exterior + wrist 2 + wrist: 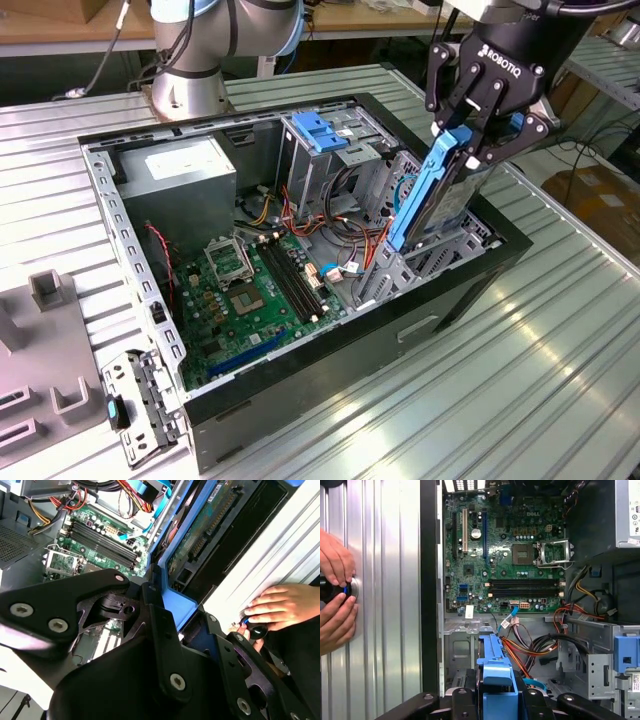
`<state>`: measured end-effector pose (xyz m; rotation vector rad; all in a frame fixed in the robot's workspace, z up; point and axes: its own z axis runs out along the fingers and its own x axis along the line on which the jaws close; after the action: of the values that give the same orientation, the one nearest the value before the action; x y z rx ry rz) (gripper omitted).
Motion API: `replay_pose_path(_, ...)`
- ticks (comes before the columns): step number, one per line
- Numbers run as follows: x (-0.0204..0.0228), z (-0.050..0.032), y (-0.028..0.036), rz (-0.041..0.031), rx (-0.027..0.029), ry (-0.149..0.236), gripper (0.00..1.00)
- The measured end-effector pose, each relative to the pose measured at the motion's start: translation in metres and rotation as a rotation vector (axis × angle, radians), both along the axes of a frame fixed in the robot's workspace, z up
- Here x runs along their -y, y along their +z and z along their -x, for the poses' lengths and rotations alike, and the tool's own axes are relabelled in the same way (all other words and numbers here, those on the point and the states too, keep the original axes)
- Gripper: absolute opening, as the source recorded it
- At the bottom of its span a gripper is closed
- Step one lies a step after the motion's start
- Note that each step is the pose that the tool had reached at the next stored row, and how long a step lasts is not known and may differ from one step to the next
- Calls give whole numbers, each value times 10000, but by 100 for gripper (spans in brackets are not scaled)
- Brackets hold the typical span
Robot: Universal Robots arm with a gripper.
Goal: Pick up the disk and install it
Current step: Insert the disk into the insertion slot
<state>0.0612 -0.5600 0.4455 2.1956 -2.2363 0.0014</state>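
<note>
Hand [470,150] pinches the disk [430,195], its black fingers [155,600] pressed against the blue rail frame on both sides. The disk stands on edge, tilted, at the exterior view's right end of the open computer case [330,370]. Its lower end reaches down among the metal bay walls; whether it is seated there cannot be told. To the exterior view's left of the disk lie the motherboard [250,300], the blue-topped drive cage [320,130] and, farther off, the grey power supply [180,175]. The case rests on a ribbed metal tabletop [500,400]. In the first wrist view, a person's two hands [335,565] grip a black knob [332,587] on the tabletop beside the case.
</note>
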Motion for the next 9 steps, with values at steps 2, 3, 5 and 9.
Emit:
replay_pose_path(2, 1, 0, -10, -1, 0, -1, 37)
replay_pose_path(3, 1, 0, -13, 1, 0, 0, 37)
replay_pose_path(5, 1, 0, -23, 0, 0, -1, 37)
replay_pose_path(9, 1, 0, -43, 0, 0, 0, 37)
